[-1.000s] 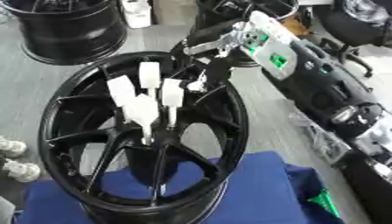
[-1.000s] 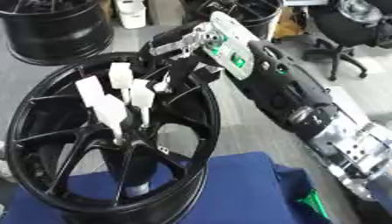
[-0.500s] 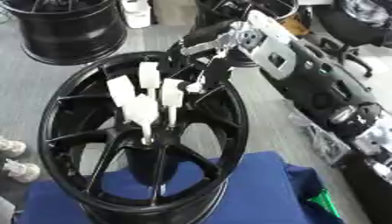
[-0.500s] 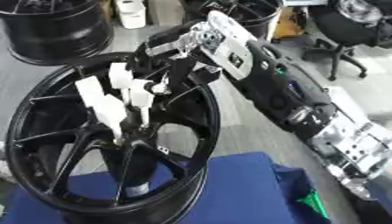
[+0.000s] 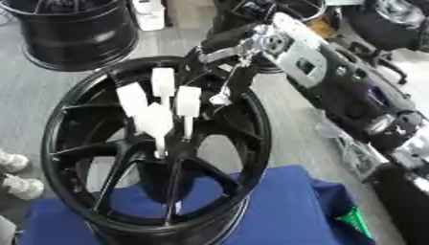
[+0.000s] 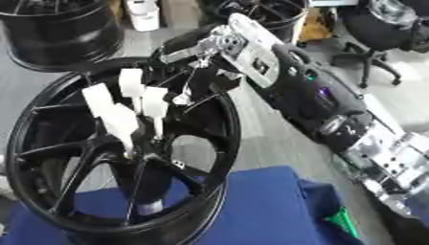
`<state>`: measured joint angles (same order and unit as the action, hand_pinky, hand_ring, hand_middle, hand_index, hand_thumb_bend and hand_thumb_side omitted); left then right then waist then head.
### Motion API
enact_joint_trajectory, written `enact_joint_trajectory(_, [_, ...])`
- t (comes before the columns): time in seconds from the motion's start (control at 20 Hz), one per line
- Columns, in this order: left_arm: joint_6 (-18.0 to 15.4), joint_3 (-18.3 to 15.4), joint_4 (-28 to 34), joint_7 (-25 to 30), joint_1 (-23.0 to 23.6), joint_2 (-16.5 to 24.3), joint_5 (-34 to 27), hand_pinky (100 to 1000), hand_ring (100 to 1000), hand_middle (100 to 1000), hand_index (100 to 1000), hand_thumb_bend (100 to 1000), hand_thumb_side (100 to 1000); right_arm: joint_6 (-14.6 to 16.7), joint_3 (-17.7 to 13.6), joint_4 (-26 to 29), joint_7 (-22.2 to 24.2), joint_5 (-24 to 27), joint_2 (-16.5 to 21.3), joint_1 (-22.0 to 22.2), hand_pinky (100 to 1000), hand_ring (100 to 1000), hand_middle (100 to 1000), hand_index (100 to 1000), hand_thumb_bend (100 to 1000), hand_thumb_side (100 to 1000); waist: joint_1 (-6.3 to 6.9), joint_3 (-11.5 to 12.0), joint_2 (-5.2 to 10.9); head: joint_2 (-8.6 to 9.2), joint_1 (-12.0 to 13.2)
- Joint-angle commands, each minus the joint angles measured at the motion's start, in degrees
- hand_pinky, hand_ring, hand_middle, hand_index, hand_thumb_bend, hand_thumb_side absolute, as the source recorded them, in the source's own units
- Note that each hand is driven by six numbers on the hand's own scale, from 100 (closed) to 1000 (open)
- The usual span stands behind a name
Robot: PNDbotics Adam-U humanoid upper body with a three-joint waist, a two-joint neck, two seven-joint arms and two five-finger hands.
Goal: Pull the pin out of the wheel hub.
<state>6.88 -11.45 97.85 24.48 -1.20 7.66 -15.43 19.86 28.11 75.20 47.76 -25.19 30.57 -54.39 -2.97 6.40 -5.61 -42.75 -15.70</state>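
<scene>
At the upper left of the frame I see a second black wheel [image 5: 71, 31] standing on the grey floor [image 5: 33, 86]. Filling the centre-left is the wheel hub [image 5: 155, 148], black and spoked, tilted toward me, its lower rim resting on a blue cloth [image 5: 276, 210]. Four white pins [image 5: 159, 112] stand clustered just above its middle, their stems running down among the spokes. Right of them, at the hub's upper rim, my right hand [image 6: 197, 52] reaches in from the upper right; I cannot tell whether its fingers are curled or spread. A small green shape [image 5: 356, 221] lies at the lower right.
</scene>
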Motion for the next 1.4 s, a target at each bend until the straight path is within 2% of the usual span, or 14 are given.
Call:
enact_joint_trajectory(0.05, [-0.10, 0.26, 0.93, 0.32, -0.81, 0.98, -0.26, 718, 764, 643, 730, 451, 635, 5.32, -0.15, -0.40, 4.20, -0.22, 1.42, -1.07, 816, 829, 847, 919, 100, 314, 0.36, 0.20, 0.42, 0.36, -0.24])
enact_joint_trajectory(0.5, [-0.08, 0.30, 1.01, 0.35, -1.08, 0.95, -0.40, 718, 763, 644, 730, 454, 635, 7.02, 0.76, -1.32, 4.20, -0.88, 1.07, -0.93, 817, 831, 838, 908, 100, 315, 0.30, 0.67, 0.17, 0.61, -0.40])
enact_joint_trajectory(0.9, [-0.03, 0.37, 1.10, 0.41, -1.44, 0.95, -0.45, 718, 763, 645, 730, 455, 635, 7.92, 1.69, 1.73, 4.20, 0.01, 3.37, 1.23, 812, 822, 785, 878, 100, 312, 0.18, 1.11, -0.22, 0.82, -0.50])
enact_joint_trajectory(1.1, [-0.01, 0.38, 1.12, 0.42, -1.57, 0.90, -0.46, 718, 763, 646, 730, 457, 636, 8.03, 1.73, 2.18, 4.20, 0.60, 3.37, 1.29, 800, 788, 672, 796, 100, 310, 0.18, 1.26, -0.38, 0.86, -0.53])
enact_joint_trajectory(1.25, [0.00, 0.41, 1.13, 0.46, -1.62, 0.90, -0.44, 718, 763, 645, 730, 458, 635, 8.04, 1.29, 2.59, 4.20, 1.42, 3.37, 1.07, 773, 724, 503, 626, 100, 300, 0.14, 1.34, -0.43, 0.92, -0.59])
enact_joint_trajectory(1.4, [0.02, 0.45, 1.14, 0.48, -1.69, 0.92, -0.47, 718, 763, 645, 730, 459, 635, 6.96, 0.77, 2.68, 4.20, 2.36, 3.28, 0.54, 757, 681, 430, 542, 100, 292, 0.09, 1.48, -0.48, 1.04, -0.70])
